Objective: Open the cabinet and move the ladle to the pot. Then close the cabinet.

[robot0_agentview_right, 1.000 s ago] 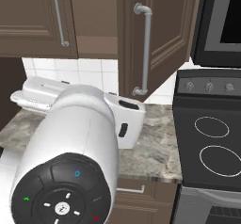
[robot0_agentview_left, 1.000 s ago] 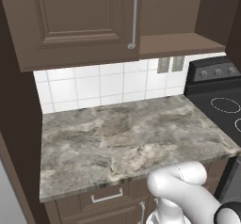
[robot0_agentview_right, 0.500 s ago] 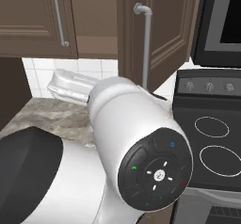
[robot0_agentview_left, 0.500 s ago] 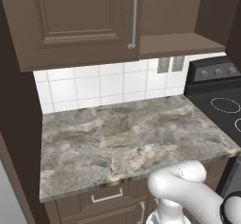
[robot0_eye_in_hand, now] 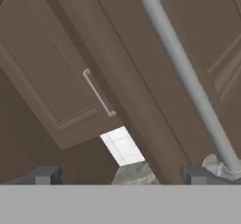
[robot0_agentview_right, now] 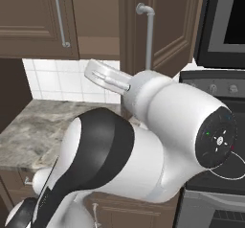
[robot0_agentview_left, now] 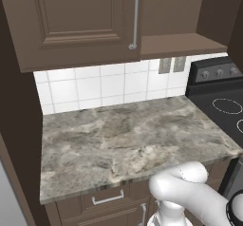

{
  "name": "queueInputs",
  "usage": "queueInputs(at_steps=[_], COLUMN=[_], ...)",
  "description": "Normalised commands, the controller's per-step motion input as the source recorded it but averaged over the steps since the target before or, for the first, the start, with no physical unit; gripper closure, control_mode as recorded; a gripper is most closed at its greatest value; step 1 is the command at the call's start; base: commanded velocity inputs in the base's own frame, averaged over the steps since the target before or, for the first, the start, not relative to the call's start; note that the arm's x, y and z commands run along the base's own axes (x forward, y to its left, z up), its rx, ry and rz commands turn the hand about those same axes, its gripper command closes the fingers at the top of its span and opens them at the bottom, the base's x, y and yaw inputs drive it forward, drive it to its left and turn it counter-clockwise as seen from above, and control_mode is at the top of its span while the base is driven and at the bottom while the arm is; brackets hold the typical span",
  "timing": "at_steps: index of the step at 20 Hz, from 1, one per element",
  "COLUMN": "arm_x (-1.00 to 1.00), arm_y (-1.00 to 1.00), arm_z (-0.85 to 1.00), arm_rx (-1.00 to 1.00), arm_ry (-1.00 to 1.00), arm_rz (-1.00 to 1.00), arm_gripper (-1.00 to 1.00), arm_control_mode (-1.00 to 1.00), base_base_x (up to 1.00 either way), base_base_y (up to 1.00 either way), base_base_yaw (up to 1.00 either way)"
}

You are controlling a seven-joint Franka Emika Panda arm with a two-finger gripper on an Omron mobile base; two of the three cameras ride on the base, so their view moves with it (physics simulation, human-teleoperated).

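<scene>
Where marbled grey countertop meets white tile backsplash, black stove alongside.

No readable text

I find no word, label, brand or number to read. The stove's control panel carries knobs, any markings too small for me to make out. The round cap on my arm bears small coloured dots, no letters.

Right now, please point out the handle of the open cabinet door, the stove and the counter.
door handle [robot0_eye_in_hand: 188, 77], hand view, middle of the silver bar
stove [robot0_agentview_left: 223, 104], left base view, black cooktop surface
counter [robot0_agentview_left: 123, 139], left base view, bare grey stone top
</scene>
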Motion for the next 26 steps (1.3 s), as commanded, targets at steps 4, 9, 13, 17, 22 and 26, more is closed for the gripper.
queueInputs(at_steps=[4, 9, 13, 17, 22, 26], arm_x=[0.43, 0.42, 0.29, 0.31, 0.16, 0.0], arm_y=[-0.07, -0.1, -0.16, -0.37, -0.19, 0.13], arm_z=[-0.24, -0.1, 0.0, 0.0, 0.0, 0.0], arm_rx=[0.08, 0.04, 0.0, 0.0, 0.0, 0.0], arm_ry=[-0.01, -0.03, -0.07, -0.06, -0.05, -0.01], arm_rz=[0.07, 0.05, 0.01, 0.0, 0.0, 0.0], arm_gripper=[-1.0, -1.0, -1.0, -1.0, -1.0, -1.0], arm_control_mode=[-1.0, -1.0, -1.0, -1.0, -1.0, -1.0], base_base_x=[0.0, 0.0, 0.0, 0.0, 0.0, 0.0], base_base_y=[0.0, 0.0, 0.0, 0.0, 0.0, 0.0], base_base_yaw=[0.0, 0.0, 0.0, 0.0, 0.0, 0.0])
